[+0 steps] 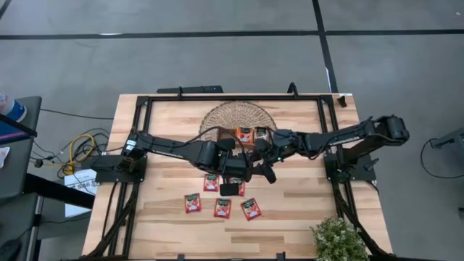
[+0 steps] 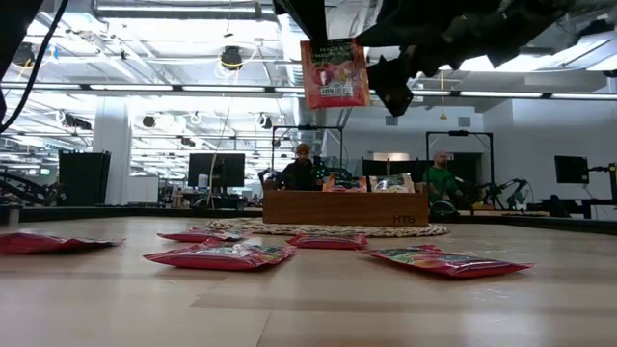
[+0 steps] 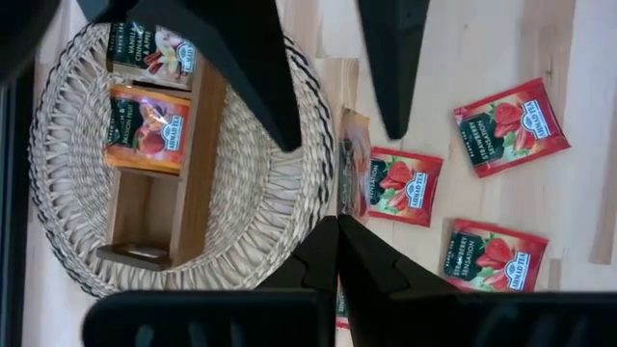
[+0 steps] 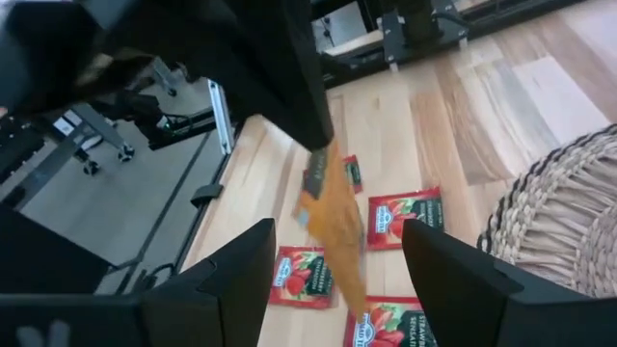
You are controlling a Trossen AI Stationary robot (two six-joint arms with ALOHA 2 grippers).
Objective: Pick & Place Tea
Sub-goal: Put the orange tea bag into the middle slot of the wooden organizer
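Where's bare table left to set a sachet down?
Free: the strip between the plant and the loose red sachets, and the left part of the table beside them. Crowded: mid-table, where both grippers meet over the sachets, and the woven mat carrying the wooden tray.

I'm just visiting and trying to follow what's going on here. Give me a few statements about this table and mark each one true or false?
1. The left gripper holds a red tea sachet up in the air. True.
2. The right gripper is clamped on that same sachet. False: its fingers stand open on either side of it, apart from it.
3. The wooden tray sits on a round woven mat. True.
4. The tray is empty. False: it already holds some sachets.
5. Several red sachets lie flat on the table. True.
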